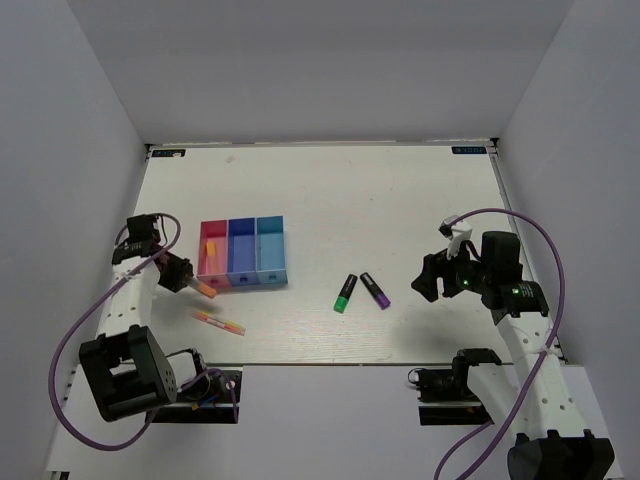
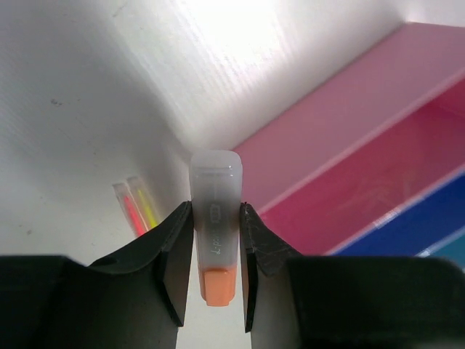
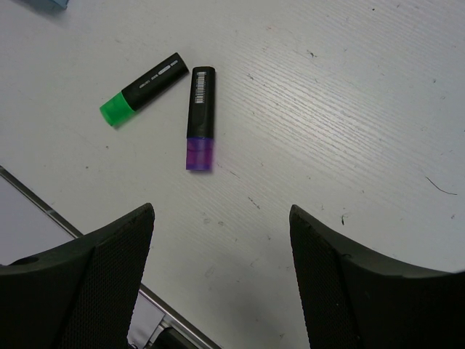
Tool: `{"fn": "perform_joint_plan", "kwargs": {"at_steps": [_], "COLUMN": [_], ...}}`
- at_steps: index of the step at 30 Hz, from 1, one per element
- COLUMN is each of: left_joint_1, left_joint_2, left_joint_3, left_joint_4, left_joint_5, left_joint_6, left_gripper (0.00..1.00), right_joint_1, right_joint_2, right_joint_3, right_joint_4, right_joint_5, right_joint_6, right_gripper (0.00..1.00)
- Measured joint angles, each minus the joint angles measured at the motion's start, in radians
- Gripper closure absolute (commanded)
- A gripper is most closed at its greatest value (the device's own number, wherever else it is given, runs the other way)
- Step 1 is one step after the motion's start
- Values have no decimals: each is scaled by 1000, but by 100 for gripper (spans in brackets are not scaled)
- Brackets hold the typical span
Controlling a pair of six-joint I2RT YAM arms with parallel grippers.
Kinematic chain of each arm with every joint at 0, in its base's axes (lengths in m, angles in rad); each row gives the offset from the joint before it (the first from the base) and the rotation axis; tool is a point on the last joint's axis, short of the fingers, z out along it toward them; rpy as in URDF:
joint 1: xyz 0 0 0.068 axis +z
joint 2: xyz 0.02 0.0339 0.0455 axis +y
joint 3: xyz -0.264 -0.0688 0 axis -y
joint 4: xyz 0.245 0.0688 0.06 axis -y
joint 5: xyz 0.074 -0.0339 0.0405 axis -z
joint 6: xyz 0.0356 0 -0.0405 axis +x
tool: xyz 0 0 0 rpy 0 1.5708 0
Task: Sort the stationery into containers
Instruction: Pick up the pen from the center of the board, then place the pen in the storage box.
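Observation:
My left gripper (image 1: 190, 281) is shut on a clear marker with an orange cap (image 2: 215, 218), held just left of the pink-red bin (image 1: 212, 252); the marker also shows in the top view (image 1: 205, 289). The dark blue bin (image 1: 241, 250) and light blue bin (image 1: 270, 250) are joined to the pink-red one in a row. A small orange item lies inside the pink-red bin. A thin pink-orange-yellow pen (image 1: 219, 321) lies on the table near the front edge. A green marker (image 1: 345, 293) and a purple marker (image 1: 375, 290) lie mid-table. My right gripper (image 1: 428, 277) is open and empty to their right.
White walls enclose the table on three sides. The table's front edge (image 3: 87, 240) is close below the right gripper. In the left wrist view the pen (image 2: 136, 206) lies left of the fingers and the pink-red bin wall (image 2: 349, 123) rises on the right.

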State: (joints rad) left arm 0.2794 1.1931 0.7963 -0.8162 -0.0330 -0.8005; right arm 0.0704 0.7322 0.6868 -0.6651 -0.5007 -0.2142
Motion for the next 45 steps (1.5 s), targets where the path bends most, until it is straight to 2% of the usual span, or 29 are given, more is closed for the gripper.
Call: {"fn": "perform_joint_plan", "kwargs": {"at_steps": [4,11,18,19,25,28,29,33,39,43,45], "left_joint_1": [-63,-246,-401,-421,-470,-476,-478,-481,-499,-504,-505], "left_joint_2": [-29,-18,188,226,339,341,341,348,355,354,352], "left_joint_3": [77,286,451,465,464,446,441,421,382,373,372], "left_joint_4": [-26,-34,40,52,77,92,97,116,135,138,139], "left_joint_5": [-5,-89,-202,-227,-309,-351,-360,-387,-397,-397,-397], "left_joint_6": [35,166,423,470,578,606,612,627,637,635,636], "left_gripper": [100,100,100,96,87,80,73,61,53,42,41], "right_joint_1": [1,2,2,2,2,2,2,2,2,2,2], "right_joint_2": [1,12,29,32,44,49,50,57,62,62,62], "right_joint_3": [0,0,0,0,0,0,0,0,0,0,0], "right_joint_4": [0,0,1,1,1,2,2,2,2,2,2], "right_joint_5": [0,-4,-7,-7,-7,-8,-7,-7,-7,-6,-6], "right_joint_6": [1,1,0,0,0,0,0,0,0,0,0], "right_gripper": [23,23,23,23,23,23,23,23,21,20,20]}}
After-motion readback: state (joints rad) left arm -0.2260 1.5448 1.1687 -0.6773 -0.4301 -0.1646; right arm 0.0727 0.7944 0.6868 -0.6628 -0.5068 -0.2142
